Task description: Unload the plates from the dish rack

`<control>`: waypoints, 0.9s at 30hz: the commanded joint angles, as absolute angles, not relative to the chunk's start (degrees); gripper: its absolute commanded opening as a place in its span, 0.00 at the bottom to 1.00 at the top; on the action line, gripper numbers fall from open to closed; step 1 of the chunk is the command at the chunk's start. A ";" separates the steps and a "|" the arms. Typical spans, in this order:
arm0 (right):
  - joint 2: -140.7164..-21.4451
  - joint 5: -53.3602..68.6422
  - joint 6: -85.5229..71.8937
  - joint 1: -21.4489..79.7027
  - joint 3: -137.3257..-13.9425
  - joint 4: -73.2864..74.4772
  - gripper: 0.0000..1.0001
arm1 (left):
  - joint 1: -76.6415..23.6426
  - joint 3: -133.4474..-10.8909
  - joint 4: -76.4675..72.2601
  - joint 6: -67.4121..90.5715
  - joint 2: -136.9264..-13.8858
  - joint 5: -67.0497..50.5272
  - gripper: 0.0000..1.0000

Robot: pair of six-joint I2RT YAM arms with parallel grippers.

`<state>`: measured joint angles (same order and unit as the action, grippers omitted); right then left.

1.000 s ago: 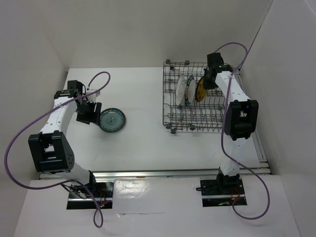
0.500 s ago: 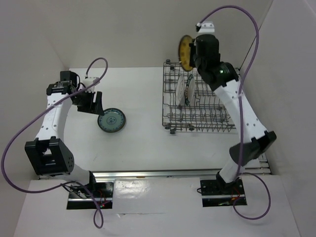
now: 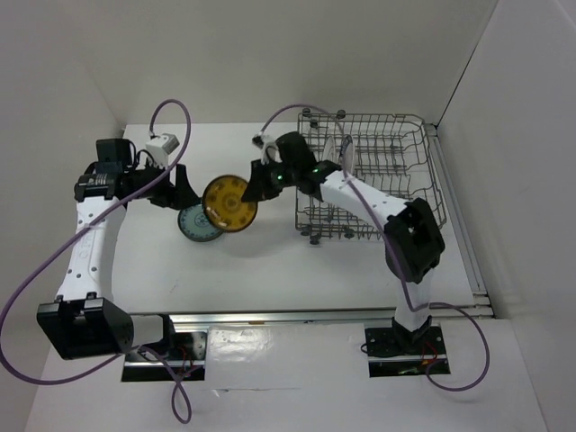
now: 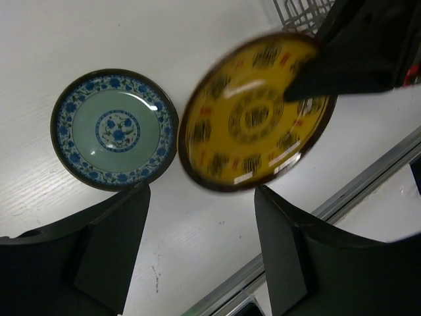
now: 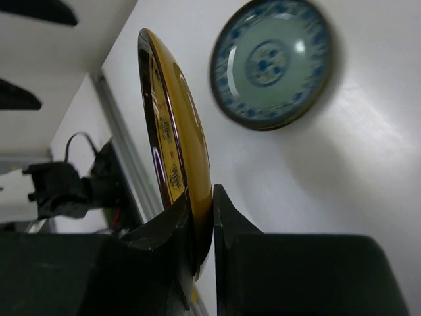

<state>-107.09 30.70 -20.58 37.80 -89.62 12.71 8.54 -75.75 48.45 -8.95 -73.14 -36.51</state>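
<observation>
An ochre-yellow plate (image 3: 229,204) hangs tilted over the table, its rim pinched by my right gripper (image 3: 261,184), which is shut on it (image 5: 212,197). From the right wrist the plate (image 5: 174,125) shows edge-on. A teal-blue plate (image 3: 193,226) lies flat on the table, partly under the yellow one from above, and beside it (image 4: 115,130) from the left wrist. My left gripper (image 3: 171,191) hovers open just behind both plates with nothing between its fingers (image 4: 200,210). The dish rack (image 3: 396,144) stands at the right. A pale plate (image 3: 330,144) seems to stand at its left end, half hidden by my right arm.
The right arm reaches leftward from the rack's front-right corner across the middle of the table. A metal rail (image 3: 306,315) runs along the near table edge. White walls close in the left, back and right sides. Purple cables loop above both arms.
My right arm lifted the yellow plate out of the rack and swung it left and down over the table beside the teal plate. The left gripper drew back slightly and opened wider.
</observation>
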 commanded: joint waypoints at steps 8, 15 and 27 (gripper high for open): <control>-110.48 44.20 -25.04 44.38 -94.92 -1.40 0.00 | 8.17 -73.56 48.95 -11.07 -76.82 -34.89 0.74; -113.03 43.59 -25.58 44.38 -94.75 -2.64 0.00 | 8.17 -74.70 56.40 -16.60 -78.49 -40.86 0.37; -114.70 37.28 -24.96 42.28 -99.49 7.27 0.81 | 10.45 -78.40 54.16 -8.37 -83.31 -29.12 0.00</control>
<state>-115.44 41.60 -24.43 42.89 -94.89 5.52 8.69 -76.64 57.76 -14.87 -81.41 -38.17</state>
